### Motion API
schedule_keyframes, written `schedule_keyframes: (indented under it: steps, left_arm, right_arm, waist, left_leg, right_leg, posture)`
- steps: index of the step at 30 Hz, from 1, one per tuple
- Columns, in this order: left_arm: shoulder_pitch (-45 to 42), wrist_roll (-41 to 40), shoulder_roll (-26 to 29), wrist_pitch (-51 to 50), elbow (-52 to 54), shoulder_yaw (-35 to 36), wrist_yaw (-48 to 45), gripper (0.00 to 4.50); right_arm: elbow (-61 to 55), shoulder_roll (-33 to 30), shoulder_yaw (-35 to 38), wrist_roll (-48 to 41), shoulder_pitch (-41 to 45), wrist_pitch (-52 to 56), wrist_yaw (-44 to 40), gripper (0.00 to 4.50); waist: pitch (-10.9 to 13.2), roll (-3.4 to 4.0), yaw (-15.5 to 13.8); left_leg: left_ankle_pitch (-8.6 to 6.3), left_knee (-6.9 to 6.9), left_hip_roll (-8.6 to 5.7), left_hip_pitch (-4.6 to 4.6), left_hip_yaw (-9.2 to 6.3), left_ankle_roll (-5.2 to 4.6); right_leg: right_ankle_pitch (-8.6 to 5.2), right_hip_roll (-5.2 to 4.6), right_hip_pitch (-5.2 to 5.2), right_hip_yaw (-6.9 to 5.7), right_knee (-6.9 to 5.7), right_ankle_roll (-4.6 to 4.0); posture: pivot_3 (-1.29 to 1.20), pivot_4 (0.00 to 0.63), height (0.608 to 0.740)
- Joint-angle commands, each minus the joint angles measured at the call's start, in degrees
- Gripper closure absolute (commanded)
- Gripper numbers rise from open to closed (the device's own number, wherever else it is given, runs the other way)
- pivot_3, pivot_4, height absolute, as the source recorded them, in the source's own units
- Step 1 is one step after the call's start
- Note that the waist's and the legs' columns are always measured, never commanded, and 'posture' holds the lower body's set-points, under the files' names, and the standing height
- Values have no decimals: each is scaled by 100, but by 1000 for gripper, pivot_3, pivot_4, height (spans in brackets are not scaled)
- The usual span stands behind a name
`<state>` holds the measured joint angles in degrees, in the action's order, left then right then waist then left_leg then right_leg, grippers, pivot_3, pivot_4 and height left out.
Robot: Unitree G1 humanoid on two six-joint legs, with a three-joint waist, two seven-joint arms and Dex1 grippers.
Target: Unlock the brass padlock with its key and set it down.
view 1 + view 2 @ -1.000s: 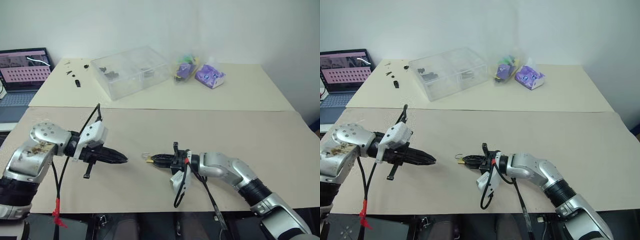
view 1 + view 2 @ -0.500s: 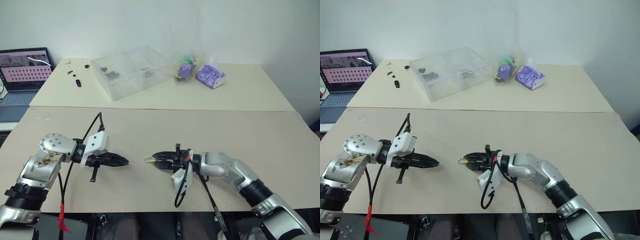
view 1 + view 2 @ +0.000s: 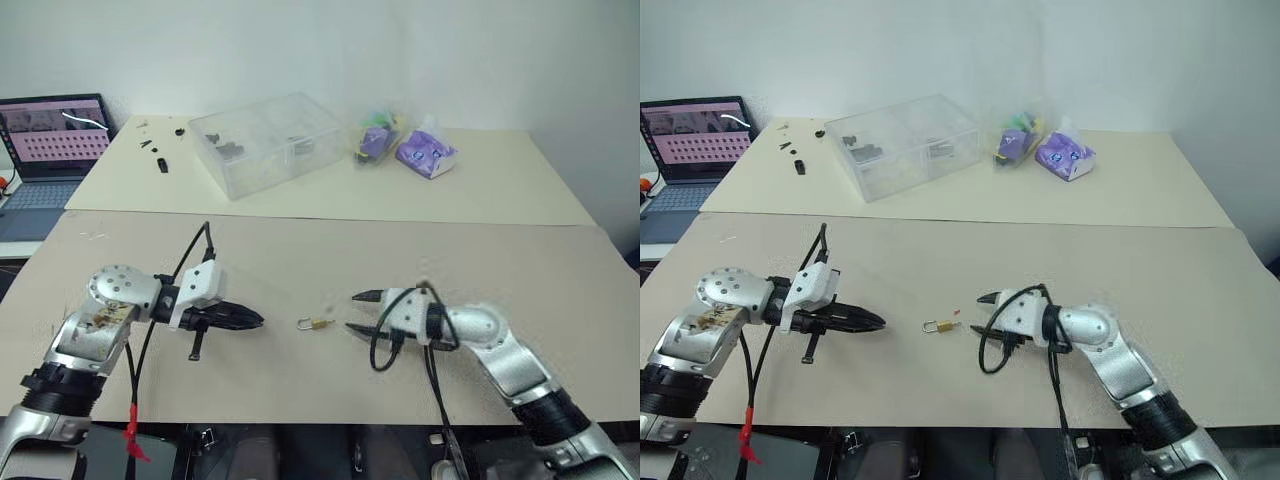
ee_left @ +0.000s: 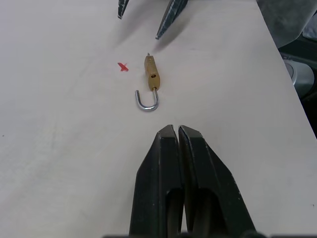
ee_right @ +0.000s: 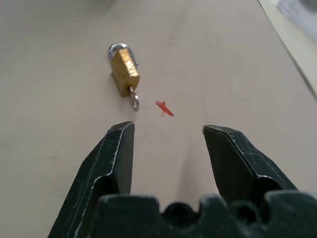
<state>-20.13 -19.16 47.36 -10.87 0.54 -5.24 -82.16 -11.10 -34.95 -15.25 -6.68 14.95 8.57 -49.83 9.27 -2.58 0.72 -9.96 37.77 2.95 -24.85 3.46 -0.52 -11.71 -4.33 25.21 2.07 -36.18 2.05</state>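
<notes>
Released since a second ago, the tiny golden-brass padlock (image 3: 318, 323) with its thin silvery shackle swung open now lies on the beige table (image 3: 300, 260), the right gripper (image 3: 358, 312) drawn back just beside it with fingers spread wide and holding nothing. Bare tabletop surrounds it, well clear of the front edge. Opposite, the left gripper (image 3: 256, 320) points at it, fingers pressed together, empty.

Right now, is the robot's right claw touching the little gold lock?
Apart. In the right wrist view, bare table shows between the open right gripper and the brass padlock.
</notes>
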Motion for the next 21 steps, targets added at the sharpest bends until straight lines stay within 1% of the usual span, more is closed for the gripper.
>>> schedule_keyframes:
  steps: [1, 2, 4, 7, 10, 14, 19, 21]
  left_arm:
    - [-54, -70, -55, 139, 97, 133, 112, 4345]
    - [-42, -109, -93, 103, 132, 152, 162, 4345]
    - [-14, -168, -129, 51, 189, 178, 221, 4345]
    - [62, -208, -117, -31, 279, 197, 294, 4345]
    - [73, -272, -115, -147, 346, 223, 364, 4345]
    - [10, -305, -115, -278, 371, 213, 375, 4345]
    - [-92, -326, -145, -403, 401, 160, 375, 4345]
    - [-111, -248, -137, -282, 404, 126, 358, 4345]
  right_arm:
    - [-847, 346, 698, -1183, -376, 1589, 444, 1782]
    - [-1011, 709, 919, -1342, -533, 1940, 954, 1782]
    - [-1237, 1148, 1161, -1461, -700, 2347, 1589, 1782]
    - [-1592, 1505, 1048, -978, -973, 2421, 2333, 1782]
    - [-1652, 1710, 1045, -706, -1059, 2399, 2832, 1782]
    - [-1693, 1762, 1018, -605, -1141, 2389, 2999, 1782]
    - [-1692, 1644, 938, -525, -1163, 2360, 2923, 1782]
    - [-1680, 1612, 932, -505, -1161, 2340, 2900, 1782]
  waist:
    - [0, 0, -8]
    - [0, 0, -7]
    - [0, 0, -1]
    - [-1, 4, 0]
    - [0, 4, 0]
    - [0, 5, 1]
    - [0, 5, 1]
    - [0, 5, 2]
  left_leg:
    - [0, -1, 1, 0, -1, 0]
    - [-1, -3, 1, 0, -1, 1]
    - [-1, -5, 2, -1, -1, 2]
    - [-3, -5, 1, -3, 2, 5]
    - [-9, -6, 1, -6, 2, 16]
    - [-20, -6, 0, -7, 2, 33]
    - [-18, -6, 0, -8, 1, 30]
    - [-18, -6, 0, -8, 1, 30]
  right_leg:
    - [0, 0, 1, -3, 1, 0]
    - [-1, 0, 1, -3, 1, 0]
    - [-2, 0, 2, -5, 2, -1]
    - [-2, -3, 7, -4, 4, 0]
    - [-2, -5, 9, -5, 9, 0]
    - [-2, -5, 9, -6, 10, 0]
    - [-2, -5, 9, -6, 11, 1]
    - [-2, -5, 9, -6, 12, 1]
  posture:
    - [0, 150, 726]
    - [0, 150, 726]
    - [0, 150, 726]
    - [0, 150, 726]
    - [0, 150, 726]
    - [0, 150, 726]
    - [0, 150, 726]
    - [0, 150, 726]
